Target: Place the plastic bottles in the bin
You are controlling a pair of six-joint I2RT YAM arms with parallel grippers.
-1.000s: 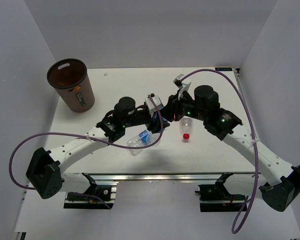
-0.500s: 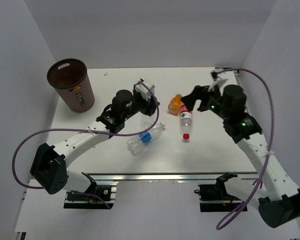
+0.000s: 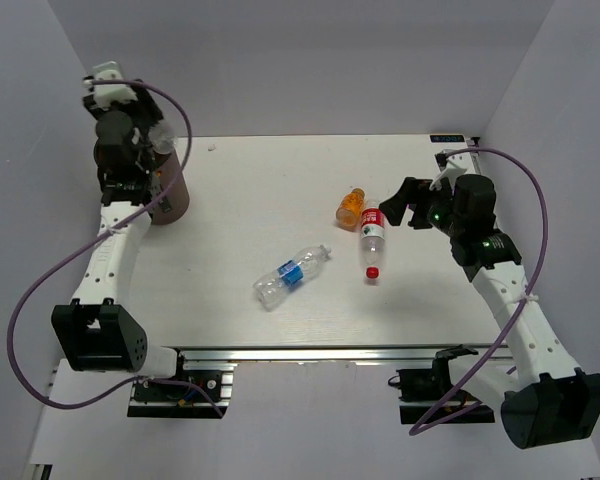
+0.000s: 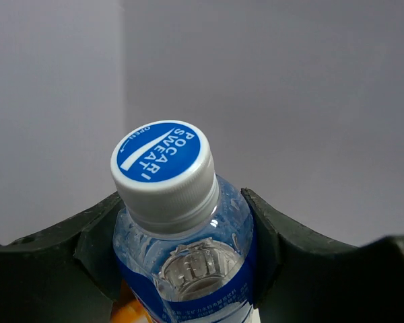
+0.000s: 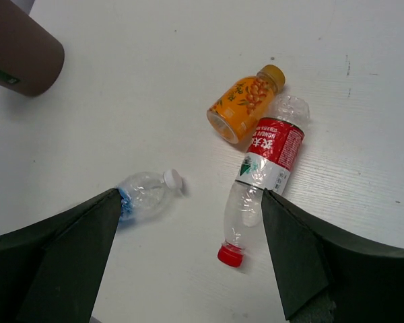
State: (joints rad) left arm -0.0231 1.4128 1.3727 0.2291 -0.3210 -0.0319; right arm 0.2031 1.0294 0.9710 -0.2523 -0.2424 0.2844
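One plastic bottle, the Pocari Sweat bottle (image 4: 188,269), is up off the tabletop, pinched at its shoulder by the left gripper (image 4: 182,229). Its blue and white cap points up toward the wrist camera, and the dark fingers (image 4: 87,249) press on either side of it. In the top view this gripper hangs high over the brown bin (image 3: 172,195), which stands at the far left corner of the tabletop (image 3: 230,200) and is mostly hidden behind the arm.

Three more bottles lie on their sides near the middle of the tabletop. The clear bottle with a blue label (image 3: 290,275) lies alone on the near side, its cap pointing toward the far right. The red-capped bottle (image 3: 371,240) lies to its right with the cap toward the near edge. The small orange bottle (image 3: 351,205) touches the base end of the red-capped one, on its left.

The right gripper (image 3: 396,204) hovers just right of the orange and red-capped bottles. Its fingers are spread wide and grip nothing.
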